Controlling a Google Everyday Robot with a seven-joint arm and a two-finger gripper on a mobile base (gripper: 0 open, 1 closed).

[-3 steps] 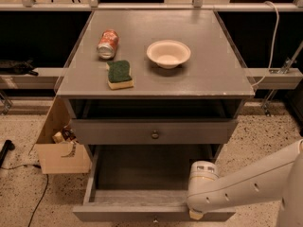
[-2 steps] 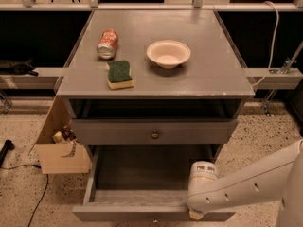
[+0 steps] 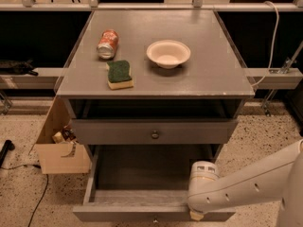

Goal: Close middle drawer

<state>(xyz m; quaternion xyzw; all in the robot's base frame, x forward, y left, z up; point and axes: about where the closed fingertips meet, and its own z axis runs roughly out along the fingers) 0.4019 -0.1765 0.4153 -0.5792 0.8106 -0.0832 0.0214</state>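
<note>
The middle drawer (image 3: 142,174) is pulled far out of the grey cabinet. Its inside looks empty, and its front panel (image 3: 118,215) lies at the bottom edge of the view with a small dark knob (image 3: 155,220). My white arm reaches in from the right. My gripper (image 3: 196,215) points down at the top edge of that front panel, right of the knob. The drawer above (image 3: 155,135), with its own knob, stands slightly out, with a dark gap over it. The bottom drawer is hidden under the open one.
On the cabinet top (image 3: 208,74) lie a red can (image 3: 107,43) on its side, a green and yellow sponge (image 3: 119,74) and a white bowl (image 3: 168,53). A cardboard box (image 3: 59,148) stands on the floor at the cabinet's left. A black cable (image 3: 40,193) runs over the floor.
</note>
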